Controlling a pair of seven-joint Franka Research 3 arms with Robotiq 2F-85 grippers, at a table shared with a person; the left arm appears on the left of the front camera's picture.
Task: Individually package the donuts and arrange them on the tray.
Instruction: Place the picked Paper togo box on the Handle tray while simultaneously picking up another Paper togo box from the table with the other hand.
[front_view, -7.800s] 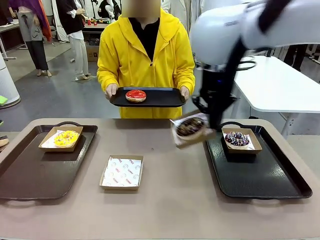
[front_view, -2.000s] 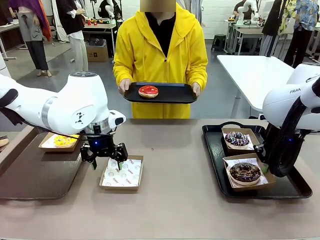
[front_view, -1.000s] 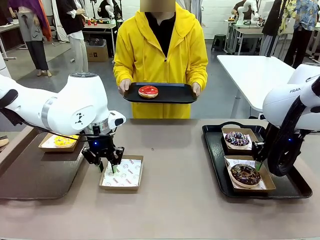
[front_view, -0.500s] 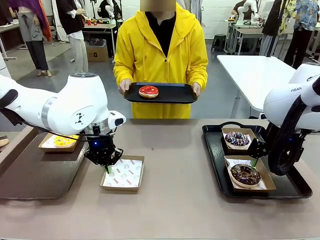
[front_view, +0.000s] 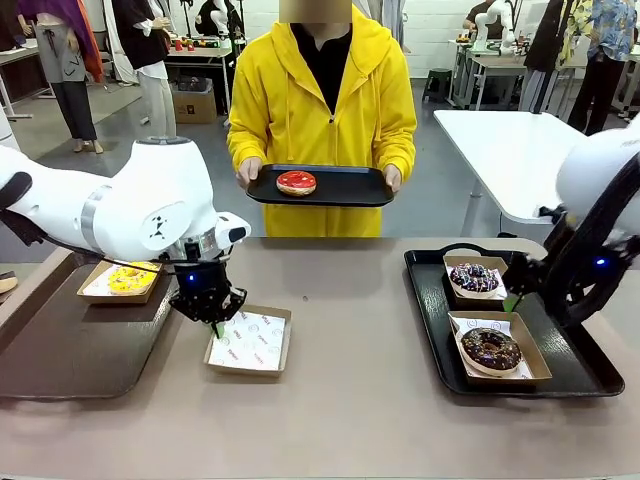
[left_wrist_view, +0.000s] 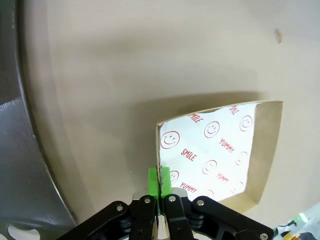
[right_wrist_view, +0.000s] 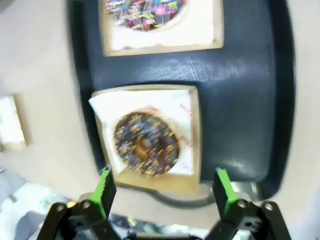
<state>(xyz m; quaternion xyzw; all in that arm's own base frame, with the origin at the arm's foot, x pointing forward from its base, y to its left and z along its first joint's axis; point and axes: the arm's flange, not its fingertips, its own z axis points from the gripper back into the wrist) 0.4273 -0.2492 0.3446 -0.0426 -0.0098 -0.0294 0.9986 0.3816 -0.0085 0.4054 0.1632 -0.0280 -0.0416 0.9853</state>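
Note:
My left gripper is shut on the near-left wall of an empty paper-lined box. In the left wrist view its green pads pinch that wall of the box. The right gripper hangs open above the right tray; in its wrist view the gripper is over a boxed chocolate sprinkled donut. Both chocolate donuts sit in boxes on that tray. A yellow donut lies boxed on the left tray. The person holds a black tray carrying a red donut.
The person in a yellow hoodie stands at the table's far edge, both hands on the black tray. The left tray's rim lies close beside my left gripper. Bare tabletop spreads between the two trays.
My left gripper has closed on the empty box's wall and nudged the box slightly right. The right arm has risen and pulled back from the boxed chocolate donut.

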